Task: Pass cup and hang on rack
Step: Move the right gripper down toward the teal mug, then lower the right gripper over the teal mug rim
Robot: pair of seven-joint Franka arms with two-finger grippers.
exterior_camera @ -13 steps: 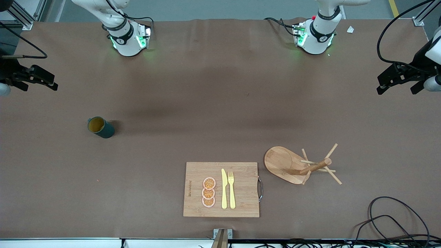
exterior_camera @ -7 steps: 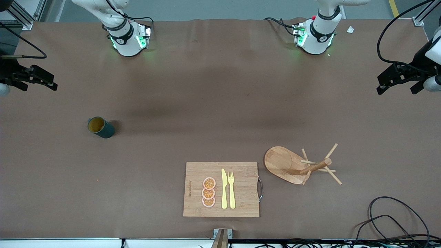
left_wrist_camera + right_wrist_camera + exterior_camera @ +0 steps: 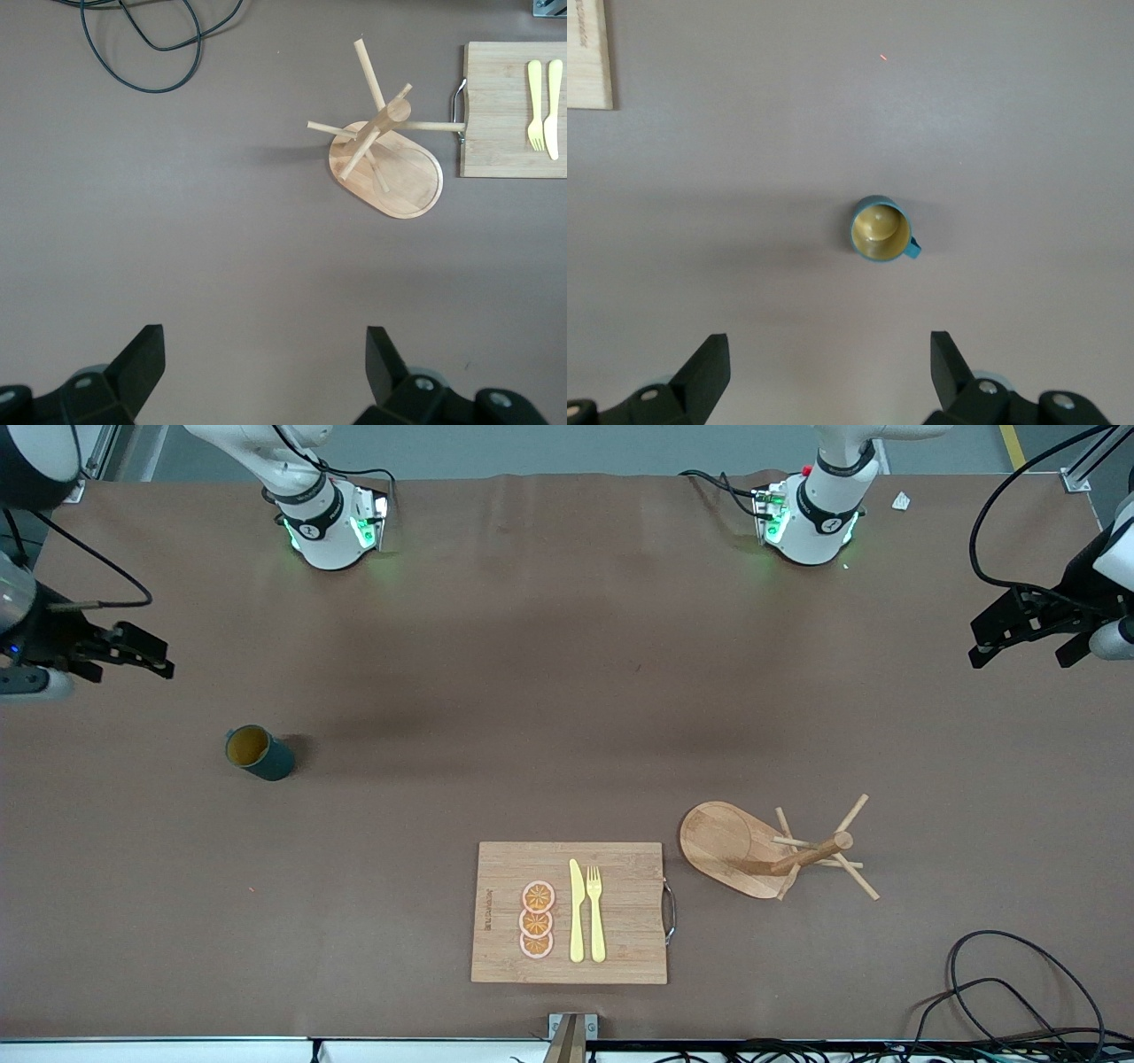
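Note:
The cup (image 3: pixel 257 753), dark teal with a yellowish inside, stands upright on the brown table toward the right arm's end. In the right wrist view the cup (image 3: pixel 880 229) shows mouth up with its small handle to one side. My right gripper (image 3: pixel 133 673) hangs open above the table's edge at that end, apart from the cup; its jaws (image 3: pixel 829 359) hold nothing. The rack (image 3: pixel 771 850), a wooden mug tree on an oval base, stands nearer the front camera toward the left arm's end, also the rack (image 3: pixel 385 155). My left gripper (image 3: pixel 1019 660) waits open and empty (image 3: pixel 264 354) at that table end.
A bamboo cutting board (image 3: pixel 620 868) with a yellow knife, a yellow fork and three orange slices lies beside the rack, near the front edge. Black cables (image 3: pixel 1019 992) loop on the table at the left arm's end. Both arm bases stand along the table's edge farthest from the front camera.
My right gripper has shifted inward over the table and a little closer to the cup. The left arm, cup and rack have not moved.

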